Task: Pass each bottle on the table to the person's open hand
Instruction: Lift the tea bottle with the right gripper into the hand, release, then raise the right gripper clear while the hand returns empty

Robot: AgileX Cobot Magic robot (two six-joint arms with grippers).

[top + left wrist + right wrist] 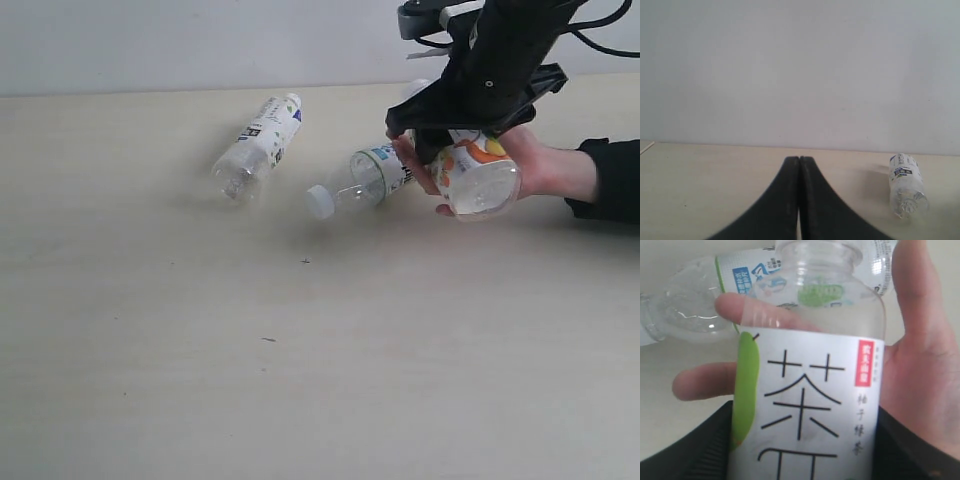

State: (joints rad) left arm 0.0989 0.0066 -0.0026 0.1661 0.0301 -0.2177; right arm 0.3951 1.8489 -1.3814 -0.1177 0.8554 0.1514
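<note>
My right gripper (452,138) (802,440) is shut on a white-labelled bottle (478,172) (807,390) with green and orange print. It holds that bottle just above the palm of the person's open hand (545,165) (925,385), whose fingers curl round it. A second clear bottle (365,180) (700,295) with a white cap lies on the table (300,350) right beside the hand's fingertips. A third bottle (258,147) (906,185) lies further left. My left gripper (799,162) is shut and empty, well above the table, off the exterior view. No pink-labelled bottle is in view.
The person's black sleeve (612,180) rests at the right table edge. A pale wall (800,70) stands behind the table's far edge. Bare tabletop fills the front and left of the exterior view.
</note>
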